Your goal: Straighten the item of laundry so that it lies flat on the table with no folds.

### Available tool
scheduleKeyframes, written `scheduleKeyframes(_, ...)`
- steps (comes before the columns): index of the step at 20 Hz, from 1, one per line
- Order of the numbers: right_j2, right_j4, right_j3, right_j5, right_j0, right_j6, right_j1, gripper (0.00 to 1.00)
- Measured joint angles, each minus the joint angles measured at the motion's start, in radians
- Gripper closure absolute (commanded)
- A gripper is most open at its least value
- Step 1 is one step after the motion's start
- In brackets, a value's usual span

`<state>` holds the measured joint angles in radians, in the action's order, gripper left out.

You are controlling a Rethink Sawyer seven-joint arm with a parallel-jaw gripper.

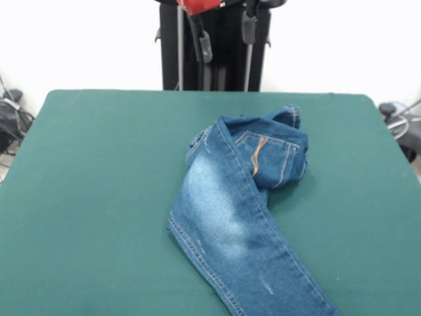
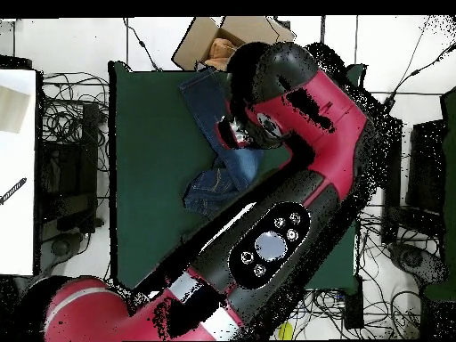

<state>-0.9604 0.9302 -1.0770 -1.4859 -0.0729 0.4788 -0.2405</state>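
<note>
The blue denim jeans (image 1: 233, 210) lie crumpled on the dark green table (image 1: 92, 197). One faded leg runs from the middle to the near edge and out of the picture. The waist end (image 1: 276, 148), with an orange-stitched pocket, is bunched and folded over at the far right. In the overhead view the jeans (image 2: 218, 183) show partly under my red arm (image 2: 312, 116), which hangs high over them. My gripper (image 2: 239, 132) shows there only as a blurred patch beneath the arm's end. In the front view a red bit of the arm (image 1: 197, 5) and my gripper's two open fingers show at the top edge.
The black pedestal (image 1: 214, 46) stands behind the table's far edge. A cardboard box (image 2: 223, 40) sits just beyond the table's edge by the jeans leg. Cables and equipment lie on the floor on both sides (image 1: 10, 115). A white surface (image 2: 18, 169) stands beside the table.
</note>
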Motion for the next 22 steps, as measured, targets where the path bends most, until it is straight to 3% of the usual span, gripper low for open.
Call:
scheduleKeyframes(6,0.037,-0.016,-0.047,0.086,-0.008,0.000,-0.036,0.00)
scheduleKeyframes(14,0.104,-0.055,-0.142,0.353,-0.033,0.000,-0.108,0.00)
scheduleKeyframes(22,0.159,-0.094,-0.234,0.503,-0.049,0.000,-0.180,0.00)
